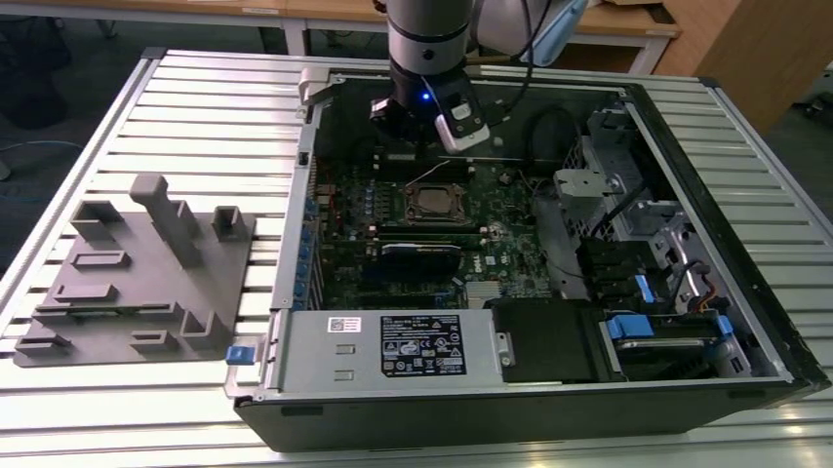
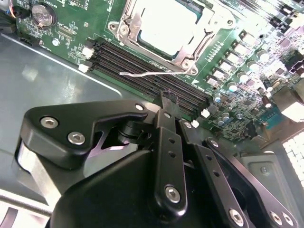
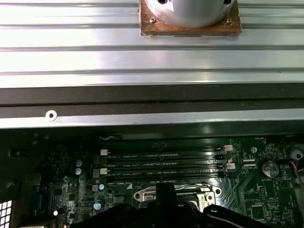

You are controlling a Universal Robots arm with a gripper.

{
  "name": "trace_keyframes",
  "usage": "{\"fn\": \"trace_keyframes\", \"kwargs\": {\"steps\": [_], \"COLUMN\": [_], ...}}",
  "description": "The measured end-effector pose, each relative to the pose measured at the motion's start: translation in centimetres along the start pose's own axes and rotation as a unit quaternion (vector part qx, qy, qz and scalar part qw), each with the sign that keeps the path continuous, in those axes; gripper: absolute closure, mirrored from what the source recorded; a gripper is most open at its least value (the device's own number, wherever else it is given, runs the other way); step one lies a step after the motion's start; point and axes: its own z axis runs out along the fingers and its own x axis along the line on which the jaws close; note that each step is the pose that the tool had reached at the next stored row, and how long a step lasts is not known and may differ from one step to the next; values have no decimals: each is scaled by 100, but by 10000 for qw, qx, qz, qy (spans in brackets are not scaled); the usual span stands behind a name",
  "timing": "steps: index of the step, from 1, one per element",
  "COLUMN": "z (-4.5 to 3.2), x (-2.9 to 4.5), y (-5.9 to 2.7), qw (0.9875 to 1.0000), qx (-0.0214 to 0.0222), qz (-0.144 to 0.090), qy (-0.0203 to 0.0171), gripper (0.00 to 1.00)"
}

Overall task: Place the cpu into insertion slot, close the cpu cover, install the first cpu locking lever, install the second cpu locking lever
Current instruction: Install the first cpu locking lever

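The cpu, a pale grey square, lies in the insertion slot on the green board. The silvery cpu cover lies flat around it like a frame. A thin wire locking lever sticks out free beside the socket, over the memory slots, and rises from the socket in the exterior view. My gripper hangs above the memory slots just off the socket, its black fingers together with nothing between them. In the first wrist view the gripper covers part of the socket.
The open computer case lies on a ribbed metal table. A grey fixture block sits at the exterior view's left. Power supply, a black card and drive cages surround the board.
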Motion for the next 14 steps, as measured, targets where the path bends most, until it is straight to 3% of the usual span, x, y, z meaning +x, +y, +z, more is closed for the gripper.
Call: {"fn": "trace_keyframes", "kwargs": {"steps": [9, 14], "z": [63, 135], "x": [-101, -139], "y": [-4, -1], "qw": [10000, 10000], "qx": [1, 1], "qz": [1, 2], "qy": [4, 5], "gripper": [89, 89]}}
